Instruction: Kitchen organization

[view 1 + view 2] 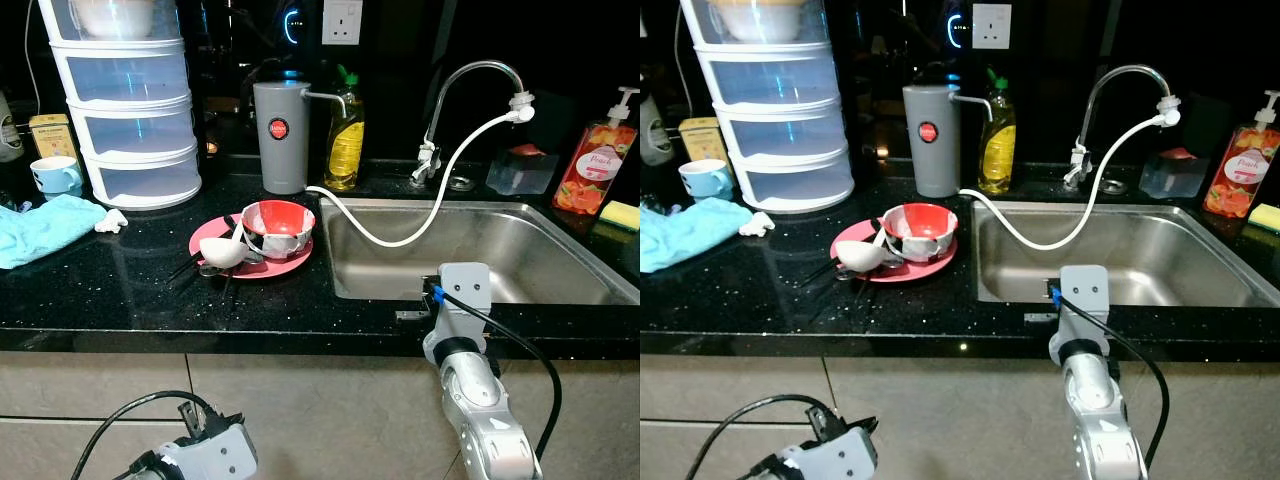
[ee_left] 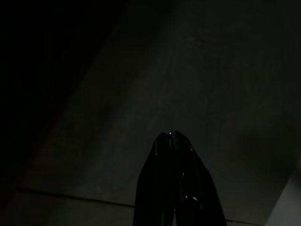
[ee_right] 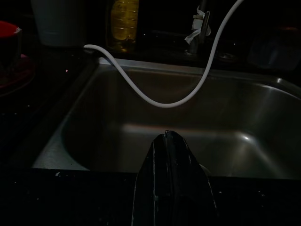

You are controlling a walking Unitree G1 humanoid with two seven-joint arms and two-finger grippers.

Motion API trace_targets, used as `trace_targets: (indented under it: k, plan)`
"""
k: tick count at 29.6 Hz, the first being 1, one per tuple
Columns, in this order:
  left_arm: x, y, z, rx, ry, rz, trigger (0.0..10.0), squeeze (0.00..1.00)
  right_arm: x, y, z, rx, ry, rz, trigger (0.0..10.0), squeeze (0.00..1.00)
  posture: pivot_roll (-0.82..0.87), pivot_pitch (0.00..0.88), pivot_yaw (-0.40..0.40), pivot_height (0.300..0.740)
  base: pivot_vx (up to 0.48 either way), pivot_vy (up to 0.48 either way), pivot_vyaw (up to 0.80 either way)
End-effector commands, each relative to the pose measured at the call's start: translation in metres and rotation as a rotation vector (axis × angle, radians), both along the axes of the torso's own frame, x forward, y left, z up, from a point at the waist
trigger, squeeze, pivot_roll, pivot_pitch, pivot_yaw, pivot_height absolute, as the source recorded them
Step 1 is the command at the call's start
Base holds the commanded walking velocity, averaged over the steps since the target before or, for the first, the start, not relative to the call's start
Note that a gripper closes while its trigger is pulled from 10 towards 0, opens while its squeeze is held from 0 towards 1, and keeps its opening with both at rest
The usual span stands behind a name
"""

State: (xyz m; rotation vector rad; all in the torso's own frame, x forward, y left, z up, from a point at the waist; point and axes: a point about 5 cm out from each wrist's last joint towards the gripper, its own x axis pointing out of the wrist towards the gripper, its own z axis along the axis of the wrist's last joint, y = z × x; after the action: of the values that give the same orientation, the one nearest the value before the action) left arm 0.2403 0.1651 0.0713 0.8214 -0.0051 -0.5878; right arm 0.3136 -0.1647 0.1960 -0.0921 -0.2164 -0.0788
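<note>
Two silver arms reach toward a black bench. Right gripper (image 3: 171,141), fingers pressed together and holding nothing, is at the near edge of the steel sink (image 1: 560,265). Left gripper (image 2: 174,141), fingers likewise closed, hangs low before the cabinet. Left of the sink sits a pink plate (image 1: 205,242) carrying a red bowl (image 1: 278,228) and white spoon (image 1: 222,251).

Black bench (image 1: 150,300), sink (image 1: 560,262) as landmark: pink plate (image 1: 205,240) just left, grey canister (image 1: 281,137) behind it; drawers (image 1: 125,100), blue cloth (image 1: 40,228) further left.
</note>
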Motion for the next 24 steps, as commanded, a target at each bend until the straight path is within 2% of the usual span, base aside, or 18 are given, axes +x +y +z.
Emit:
trace_targets:
  k: [1, 2, 3, 6, 7, 8, 9, 10, 11, 12, 13, 14, 15, 16, 17, 20, 23, 24]
  plan:
    - [-0.006, 0.005, -0.004, 0.041, 0.082, 0.054, 10.0, 0.00, -0.002, -0.001, 0.001, -0.001, -0.001, -0.007, 10.0, 0.00, -0.04, 0.069, -0.015, 0.740, 0.000, 0.000, 0.00]
    - [-0.009, 0.008, -0.004, 0.080, 0.125, 0.070, 10.0, 0.00, -0.002, 0.000, 0.002, -0.002, -0.003, -0.004, 10.0, 0.00, -0.04, 0.069, -0.015, 0.740, 0.000, 0.000, 0.00]
    - [-0.014, 0.008, -0.001, 0.072, 0.211, 0.018, 10.0, 0.00, -0.002, -0.001, 0.003, -0.003, -0.005, -0.004, 10.0, 0.00, -0.04, 0.069, -0.016, 0.740, 0.000, 0.000, 0.00]
    - [-0.030, 0.013, 0.013, -0.059, 0.442, -0.179, 10.0, 0.00, -0.003, -0.005, 0.004, -0.009, -0.005, -0.011, 10.0, 0.00, -0.05, 0.070, -0.016, 0.740, 0.000, 0.000, 0.00]
    - [-0.030, 0.013, 0.013, -0.059, 0.442, -0.179, 10.0, 0.00, -0.003, -0.005, 0.004, -0.009, -0.005, -0.011, 10.0, 0.00, -0.05, 0.070, -0.016, 0.740, 0.000, 0.000, 0.00]
    - [-0.036, 0.024, 0.018, -0.054, 0.527, -0.183, 10.0, 0.00, -0.003, -0.006, 0.003, -0.011, -0.004, -0.014, 10.0, 0.00, -0.05, 0.067, -0.009, 0.740, 0.000, 0.000, 0.00]
    - [-0.043, 0.037, 0.027, -0.086, 0.686, -0.228, 10.0, 0.00, -0.004, -0.007, 0.003, -0.012, -0.003, -0.017, 10.0, 0.00, -0.05, 0.068, -0.005, 0.740, 0.000, 0.000, 0.00]
    - [-0.042, 0.048, 0.040, -0.160, 0.791, -0.257, 10.0, 0.00, -0.004, -0.007, 0.003, -0.011, -0.003, -0.020, 10.0, 0.00, -0.06, 0.065, 0.002, 0.740, 0.000, 0.000, 0.00]
    - [-0.041, 0.053, 0.050, -0.215, 0.849, -0.284, 10.0, 0.00, -0.005, -0.007, 0.002, -0.011, -0.004, -0.022, 10.0, 0.00, -0.06, 0.065, 0.002, 0.740, 0.000, 0.000, 0.00]
    - [-0.041, 0.053, 0.050, -0.215, 0.849, -0.284, 10.0, 0.00, -0.005, -0.007, 0.002, -0.011, -0.004, -0.022, 10.0, 0.00, -0.06, 0.065, 0.002, 0.740, 0.000, 0.000, 0.00]
    - [-0.028, 0.059, 0.064, -0.290, 0.806, -0.271, 10.0, 0.00, -0.005, -0.006, 0.002, -0.009, -0.004, -0.024, 10.0, 0.00, -0.06, 0.064, 0.010, 0.740, 0.000, 0.000, 0.00]
    - [-0.013, 0.062, 0.077, -0.350, 0.708, -0.232, 10.0, 0.00, -0.006, -0.006, 0.002, -0.008, -0.004, -0.025, 10.0, 0.00, -0.06, 0.063, 0.014, 0.740, 0.000, 0.000, 0.00]
    - [-0.013, 0.062, 0.077, -0.350, 0.708, -0.232, 10.0, 0.00, -0.006, -0.006, 0.002, -0.008, -0.004, -0.025, 10.0, 0.00, -0.06, 0.063, 0.014, 0.740, 0.000, 0.000, 0.00]
    - [0.002, 0.066, 0.089, -0.407, 0.618, -0.177, 10.0, 0.00, -0.006, -0.006, 0.002, -0.007, -0.005, -0.028, 10.0, 0.00, -0.07, 0.064, 0.014, 0.740, 0.000, 0.000, 0.00]
    - [0.024, 0.072, 0.116, -0.590, 0.493, -0.111, 10.0, 0.00, -0.007, -0.007, 0.002, -0.005, -0.006, -0.034, 10.0, 0.00, -0.07, 0.061, 0.018, 0.740, 0.000, 0.000, 0.00]
    - [0.026, 0.072, 0.122, -0.633, 0.489, -0.110, 10.0, 0.00, -0.008, -0.008, 0.002, -0.005, -0.006, -0.037, 10.0, 0.00, -0.07, 0.061, 0.018, 0.740, 0.000, 0.000, 0.00]
    - [0.014, 0.060, 0.126, -0.695, 0.599, -0.232, 10.0, 0.00, -0.008, -0.012, 0.002, -0.008, -0.006, -0.048, 10.0, 0.00, -0.07, 0.061, 0.020, 0.740, 0.000, 0.000, 0.00]
    - [0.014, 0.060, 0.126, -0.695, 0.599, -0.232, 10.0, 0.00, -0.008, -0.012, 0.002, -0.008, -0.006, -0.048, 10.0, 0.00, -0.07, 0.061, 0.020, 0.740, 0.000, 0.000, 0.00]
